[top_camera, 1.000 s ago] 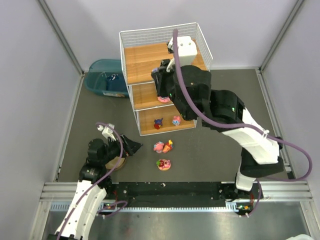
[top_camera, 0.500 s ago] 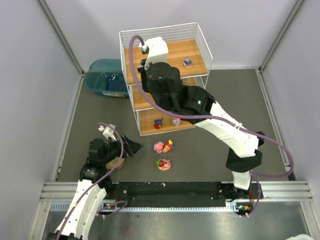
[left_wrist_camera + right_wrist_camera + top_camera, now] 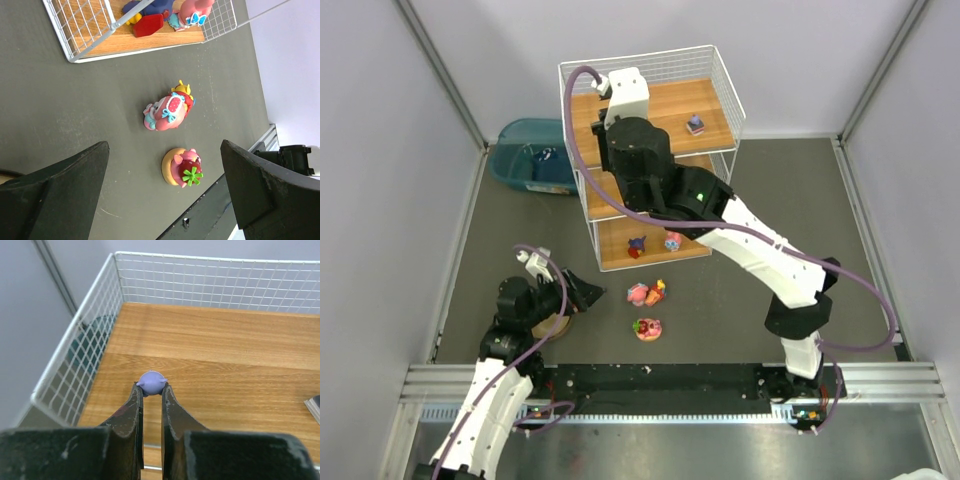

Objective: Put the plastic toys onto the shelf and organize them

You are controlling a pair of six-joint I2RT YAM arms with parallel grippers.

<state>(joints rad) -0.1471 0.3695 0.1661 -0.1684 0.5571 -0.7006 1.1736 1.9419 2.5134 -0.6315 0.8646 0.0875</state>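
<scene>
The left gripper (image 3: 164, 146) hangs low over the table (image 3: 710, 310) close to its near edge, beside a tan bowl (image 3: 552, 325), its jaws spread wide with nothing between them. Just ahead of it, three toys wait on the table. A pink disc with a green flower on top (image 3: 182, 167) lies nearest the edge. A pink figure (image 3: 167, 111) lies a little farther on toward the shelf (image 3: 665, 100), with a red-and-yellow toy tight behind it.

On the shelf's lowest board, near its front edge, stand a blue-and-red toy (image 3: 637, 246) and a pink toy (image 3: 673, 241). The right arm hides most of the middle board. Toward the right edge of the top board sits one small toy (image 3: 695, 124). The right gripper (image 3: 151, 390) is over the left part of that board, near the left mesh wall, clenched on a small round purple toy (image 3: 151, 381).

By my reckoning at least four toys are placed, one is being delivered and three remain.

Only the right wrist view shows the purple toy; from above the wrist covers it. Whether it touches the board, neither view tells.
</scene>
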